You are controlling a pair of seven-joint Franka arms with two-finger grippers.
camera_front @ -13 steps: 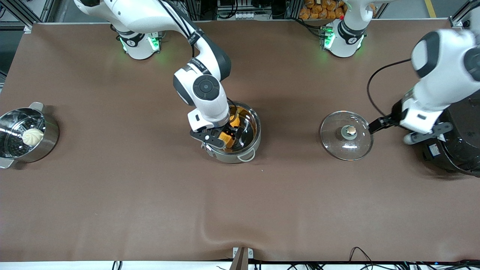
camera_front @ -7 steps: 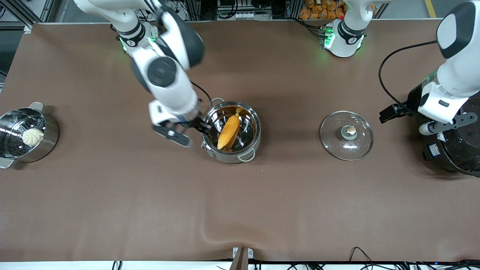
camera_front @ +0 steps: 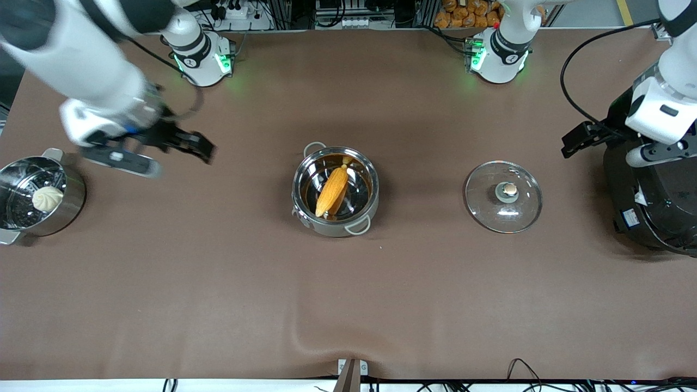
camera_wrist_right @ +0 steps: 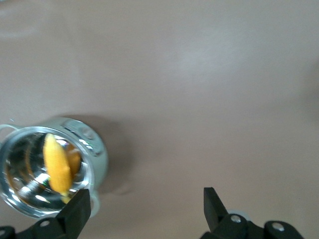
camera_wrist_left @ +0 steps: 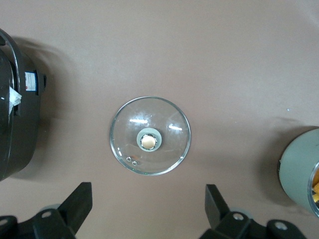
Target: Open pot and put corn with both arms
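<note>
The steel pot (camera_front: 366, 202) stands open at the table's middle with the yellow-orange corn (camera_front: 332, 191) lying in it; both also show in the right wrist view, the pot (camera_wrist_right: 94, 154) and the corn (camera_wrist_right: 57, 169). The glass lid (camera_front: 490, 215) with its copper knob (camera_front: 510, 189) lies flat on the table toward the left arm's end, and shows in the left wrist view (camera_wrist_left: 172, 144). My right gripper (camera_front: 197, 147) is open and empty, up over the table between the steamer pot and the pot. My left gripper (camera_front: 577, 140) is open and empty, between the lid and the black cooker.
A steel steamer pot (camera_front: 71, 204) with a white bun (camera_front: 47, 198) stands at the right arm's end. A big black cooker (camera_front: 661, 212) stands at the left arm's end, also in the left wrist view (camera_wrist_left: 15, 139). The brown cloth has a fold near the front edge.
My right gripper has let go of the corn in the pot and swung away toward the steamer pot. My left gripper has drawn back from the lid toward the cooker.
</note>
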